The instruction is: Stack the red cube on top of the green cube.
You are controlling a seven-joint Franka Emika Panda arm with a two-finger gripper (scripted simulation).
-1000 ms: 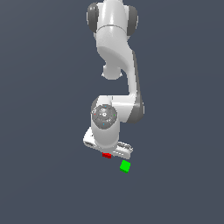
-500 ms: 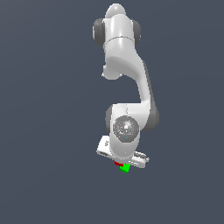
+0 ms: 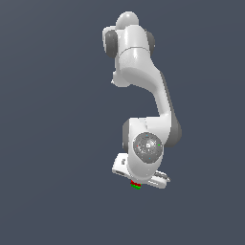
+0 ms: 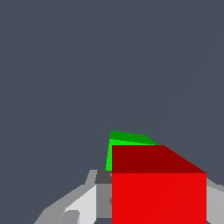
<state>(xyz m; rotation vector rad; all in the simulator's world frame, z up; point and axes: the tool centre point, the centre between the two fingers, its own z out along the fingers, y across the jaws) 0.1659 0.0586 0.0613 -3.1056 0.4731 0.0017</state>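
Gripper [image 4: 157, 205], wrist view: pale grey fingers [image 4: 81, 203] flank the red cube [image 4: 159, 192] on both sides, closed against it. The cube is plain, flat-shaded, sharp-edged; one face is bright, the face next to it darker. Past it, partly hidden, shows the green cube [image 4: 127, 138], the same blocky shape, with only a thin wedge and a side strip visible. The two overlap in this view; whether they touch cannot be told.

Exterior view: the gripper [image 3: 136, 183] hangs under the white hand. Red cube [image 3: 135, 183] shows as a sliver, and green cube [image 3: 137, 187] is a sliver directly beneath it. The arm [image 3: 141, 81] is smooth, glossy white with dark grey joints. The ground [image 3: 52, 143] is uniform slate grey, without texture.
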